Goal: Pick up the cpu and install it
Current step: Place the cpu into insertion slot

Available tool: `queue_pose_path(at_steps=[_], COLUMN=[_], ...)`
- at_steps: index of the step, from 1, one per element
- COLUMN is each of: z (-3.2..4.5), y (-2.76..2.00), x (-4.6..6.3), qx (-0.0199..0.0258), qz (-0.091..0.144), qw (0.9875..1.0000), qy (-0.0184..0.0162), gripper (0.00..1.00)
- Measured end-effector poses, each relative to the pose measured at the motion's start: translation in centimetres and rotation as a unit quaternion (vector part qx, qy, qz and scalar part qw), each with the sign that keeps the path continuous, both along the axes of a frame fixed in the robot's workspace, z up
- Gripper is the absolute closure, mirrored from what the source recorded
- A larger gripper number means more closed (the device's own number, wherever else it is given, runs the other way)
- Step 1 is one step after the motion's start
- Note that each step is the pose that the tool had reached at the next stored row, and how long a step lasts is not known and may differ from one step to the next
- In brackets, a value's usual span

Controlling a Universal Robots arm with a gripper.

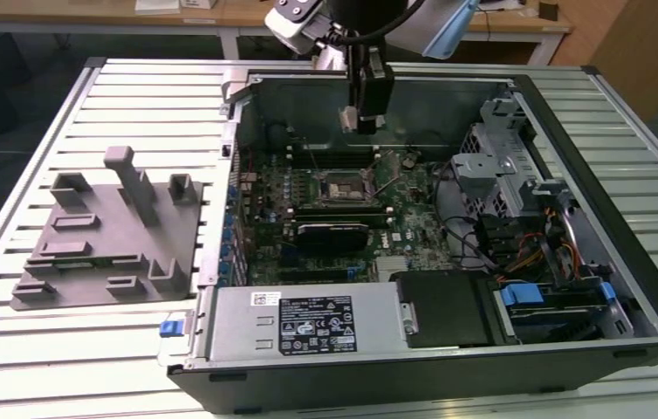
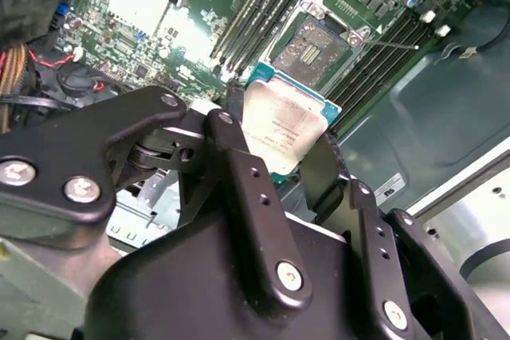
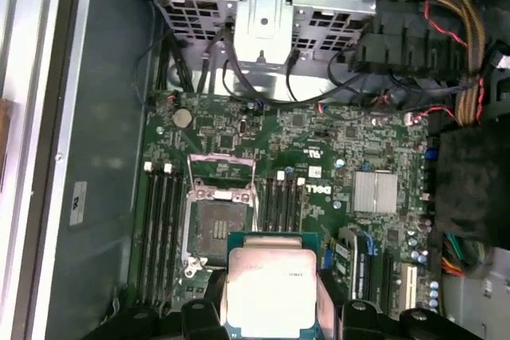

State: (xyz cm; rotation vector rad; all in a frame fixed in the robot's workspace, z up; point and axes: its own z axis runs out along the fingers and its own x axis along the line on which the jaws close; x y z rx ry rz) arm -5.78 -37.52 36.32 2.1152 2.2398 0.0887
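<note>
Black gripper [image 2: 275,147], fingers [image 2: 243,173] clamped on small silver-topped square cpu [image 3: 269,288], near dark metal-framed socket [image 3: 217,224], black memory slots [image 3: 159,236] flanking it, grey plastic fixture [image 1: 102,240] on slatted desk [image 1: 26,349], small print illegible.

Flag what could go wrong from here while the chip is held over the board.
1. The fingers pinch the cpu by its edges alone; a jolt might tilt or drop it onto the motherboard.
2. In the first wrist view the cpu looks offset from the open socket; lowered misaligned, it may damage the contacts.
3. Memory slots flank the socket closely, so the fingers might strike them.
</note>
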Motion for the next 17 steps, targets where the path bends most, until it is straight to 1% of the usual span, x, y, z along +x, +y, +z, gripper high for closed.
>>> queue_pose_path(at_steps=[1, 4, 7, 9, 10, 12, 14, 15, 17], z=[-0.1, -0.42, -0.93, -1.25, -1.43, -1.75, -2.06, -2.21, -2.57], y=[0.11, 0.14, 0.14, 0.29, 0.41, 0.71, 0.96, 1.05, 1.18], x=[0.0, 0.0, 0.0, 0.0, 0.0, 0.0, 0.0, 0.1, 0.1], qx=[0.0001, 0.0019, 0.002, 0.002, 0.0021, 0.0022, 0.0023, 0.0024, 0.0026], qz=[0.001, 0.014, 0.037, 0.04, 0.04, 0.04, 0.04, 0.04, 0.039], qw=[1.0, 0.9999, 0.9993, 0.9992, 0.9992, 0.9992, 0.9992, 0.9991, 0.9991], qy=[0.0, 0.0, 0.0, 0.0003, 0.001, 0.004, 0.0083, 0.0104, 0.0133], gripper=[0.47, 0.47, 0.47, 0.47, 0.47, 0.47, 0.47, 0.47, 0.47])
